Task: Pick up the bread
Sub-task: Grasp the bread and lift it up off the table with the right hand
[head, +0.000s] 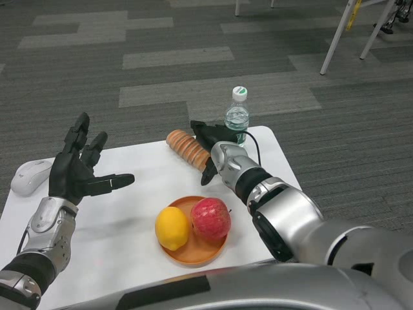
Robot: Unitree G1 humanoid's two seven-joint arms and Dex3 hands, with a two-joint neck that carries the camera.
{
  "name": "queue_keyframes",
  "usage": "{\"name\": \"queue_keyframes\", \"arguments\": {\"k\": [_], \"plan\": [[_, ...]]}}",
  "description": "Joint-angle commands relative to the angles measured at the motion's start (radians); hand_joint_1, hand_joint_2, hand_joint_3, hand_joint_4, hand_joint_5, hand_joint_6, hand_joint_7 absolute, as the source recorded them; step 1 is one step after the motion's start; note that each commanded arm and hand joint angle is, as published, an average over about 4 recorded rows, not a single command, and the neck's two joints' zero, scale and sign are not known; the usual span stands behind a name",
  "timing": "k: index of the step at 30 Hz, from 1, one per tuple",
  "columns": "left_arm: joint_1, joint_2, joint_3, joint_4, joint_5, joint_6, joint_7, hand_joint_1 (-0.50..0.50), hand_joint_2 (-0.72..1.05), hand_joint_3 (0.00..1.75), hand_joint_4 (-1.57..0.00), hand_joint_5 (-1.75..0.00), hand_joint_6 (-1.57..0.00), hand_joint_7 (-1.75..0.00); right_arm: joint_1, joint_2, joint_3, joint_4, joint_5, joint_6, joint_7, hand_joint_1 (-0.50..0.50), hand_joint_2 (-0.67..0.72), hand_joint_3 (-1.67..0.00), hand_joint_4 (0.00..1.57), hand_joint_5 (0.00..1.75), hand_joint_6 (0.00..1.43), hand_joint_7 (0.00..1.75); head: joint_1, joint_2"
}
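The bread (pixel 187 146), a ridged brown loaf, lies on the white table (pixel 122 213) near its far edge, running diagonally. My right hand (pixel 210 147) is at the loaf's right end. Its fingers (pixel 199 128) reach behind the loaf and its thumb (pixel 208 174) points down in front, so the loaf's end sits between them. The fingers look spread rather than closed tight, and the bread rests on the table. My left hand (pixel 76 169) hovers over the table's left side, fingers apart and holding nothing.
A clear water bottle (pixel 237 116) with a white cap stands just behind my right hand. An orange plate (pixel 193 253) with a lemon (pixel 171 228) and a red apple (pixel 210 219) sits near the front. A white mouse (pixel 29 176) lies at the far left.
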State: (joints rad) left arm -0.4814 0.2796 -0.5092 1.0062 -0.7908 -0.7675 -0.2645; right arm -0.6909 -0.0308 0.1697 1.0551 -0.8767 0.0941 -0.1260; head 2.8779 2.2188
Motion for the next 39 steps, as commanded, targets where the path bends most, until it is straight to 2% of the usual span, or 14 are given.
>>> {"name": "queue_keyframes", "arguments": {"k": [1, 12, 15, 19, 21, 26, 39], "plan": [[-0.009, 0.005, -0.002, -0.003, -0.002, -0.006, -0.004, 0.50, 0.49, 0.02, 0.00, -0.41, 0.00, 0.00, -0.030, -0.001, 0.007, 0.019, -0.002, 0.001, -0.017, -0.42, -0.35, -0.08, 0.00, 0.39, 0.00, 0.00, 0.003, -0.001], [0.007, 0.004, 0.000, -0.006, -0.002, -0.006, -0.004, 0.50, 0.52, 0.00, 0.00, -0.41, 0.00, 0.00, -0.033, 0.001, 0.028, 0.053, -0.002, -0.002, -0.034, -0.42, -0.35, -0.08, 0.00, 0.39, 0.00, 0.00, 0.013, 0.000], [0.012, 0.004, 0.002, -0.006, -0.002, -0.006, -0.004, 0.50, 0.52, 0.07, 0.00, -0.41, 0.00, 0.00, -0.034, 0.002, 0.039, 0.062, -0.002, -0.005, -0.036, -0.42, -0.35, -0.08, 0.00, 0.39, 0.00, 0.00, 0.018, 0.002], [0.016, 0.004, 0.003, -0.007, -0.002, -0.007, -0.004, 0.50, 0.52, 0.04, 0.00, -0.41, 0.00, 0.00, -0.038, 0.002, 0.057, 0.077, -0.002, -0.010, -0.039, -0.42, -0.35, -0.08, 0.00, 0.39, 0.00, 0.00, 0.019, 0.002], [0.017, 0.004, 0.003, -0.008, -0.002, -0.007, -0.004, 0.50, 0.52, 0.09, 0.00, -0.41, 0.00, 0.00, -0.042, 0.002, 0.066, 0.088, -0.001, -0.015, -0.041, -0.42, -0.35, -0.08, 0.00, 0.34, 0.00, 0.00, 0.021, 0.002], [0.018, 0.004, 0.003, -0.008, -0.002, -0.007, -0.004, 0.50, 0.52, 0.00, 0.00, -0.41, 0.00, 0.00, -0.047, 0.003, 0.084, 0.112, 0.001, -0.025, -0.044, -0.42, -0.37, -0.08, 0.00, 0.34, 0.00, 0.00, 0.026, 0.000], [0.029, 0.004, 0.006, -0.011, -0.002, -0.007, -0.004, 0.50, 0.52, 0.09, 0.00, -0.41, 0.00, 0.00, -0.045, 0.001, 0.108, 0.154, 0.004, -0.038, -0.042, -0.42, -0.41, -0.08, 0.00, 0.29, 0.00, 0.00, 0.044, -0.002]]}}
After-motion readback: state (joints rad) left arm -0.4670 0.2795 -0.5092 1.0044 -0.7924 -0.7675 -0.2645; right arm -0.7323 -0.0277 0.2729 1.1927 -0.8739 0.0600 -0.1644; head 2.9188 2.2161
